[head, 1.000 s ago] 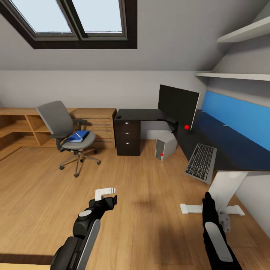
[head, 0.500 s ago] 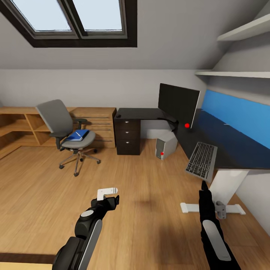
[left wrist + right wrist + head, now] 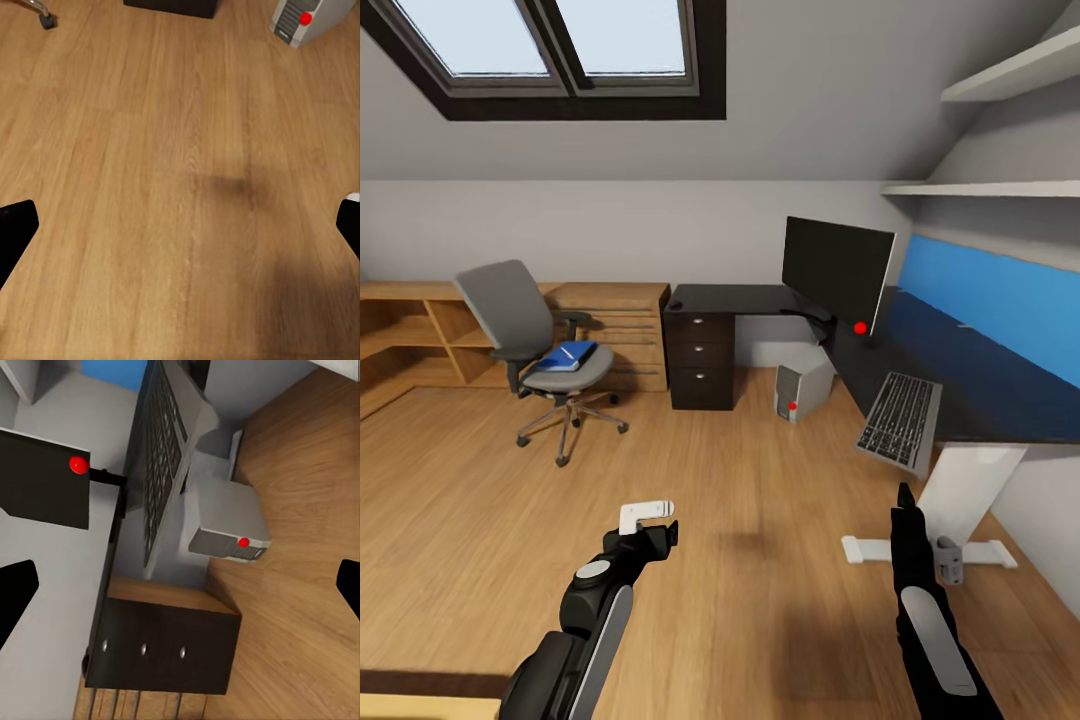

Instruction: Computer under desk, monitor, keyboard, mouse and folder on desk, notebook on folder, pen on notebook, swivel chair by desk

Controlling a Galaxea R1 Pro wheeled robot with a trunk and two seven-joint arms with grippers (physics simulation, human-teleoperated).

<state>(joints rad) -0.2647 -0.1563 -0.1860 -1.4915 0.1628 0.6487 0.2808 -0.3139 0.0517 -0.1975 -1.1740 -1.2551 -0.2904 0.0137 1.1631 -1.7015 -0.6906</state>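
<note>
Skylight (image 3: 550,50), wall shelves (image 3: 1000,185), wooden floor (image 3: 740,520)

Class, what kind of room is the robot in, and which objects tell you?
Likely an attic home office or study: a skylight in a sloped ceiling, a dark desk with monitor and keyboard, and a swivel chair.

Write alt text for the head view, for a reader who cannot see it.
A dark desk along the right wall holds a black monitor and a grey keyboard overhanging its front edge, with a grey computer tower on the wooden floor below. A grey swivel chair at left carries a blue folder.
</note>
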